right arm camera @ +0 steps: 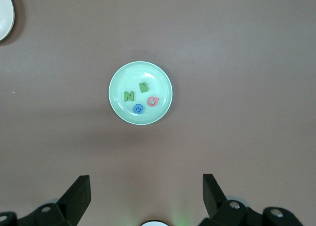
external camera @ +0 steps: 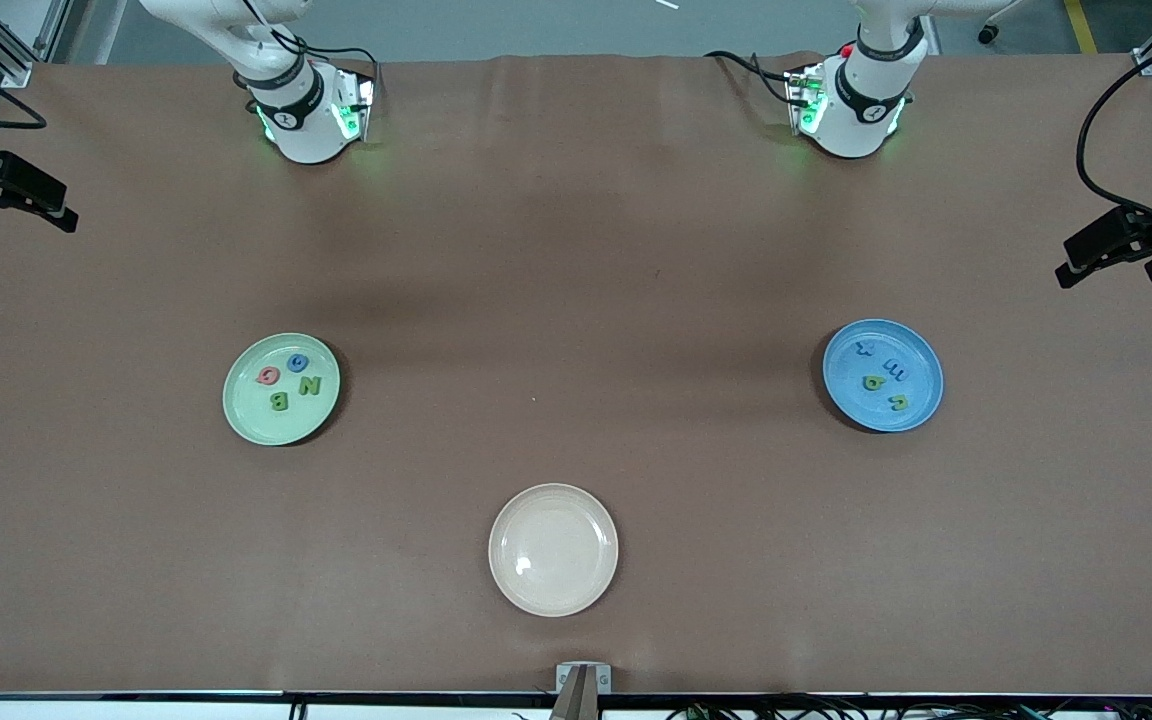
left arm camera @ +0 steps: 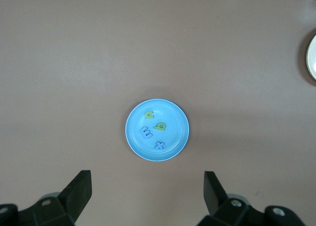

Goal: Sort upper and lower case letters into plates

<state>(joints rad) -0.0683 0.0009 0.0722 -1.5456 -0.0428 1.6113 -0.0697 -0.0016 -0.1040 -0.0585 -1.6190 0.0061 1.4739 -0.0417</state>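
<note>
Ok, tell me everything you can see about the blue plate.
The blue plate is round and shallow with a low raised rim, light blue, smooth like plastic. It lies flat on the brown table toward the left arm's end, farther from the front camera than the cream plate. Four small letters rest inside it: a blue x, a blue m, a green b and a green n, set apart from one another. Nothing else touches it. In the left wrist view the left gripper shows open fingers above it.

Even overhead light, soft shadows beside plates, glare spot on cream plate (external camera: 553, 549), sharp focus
</note>
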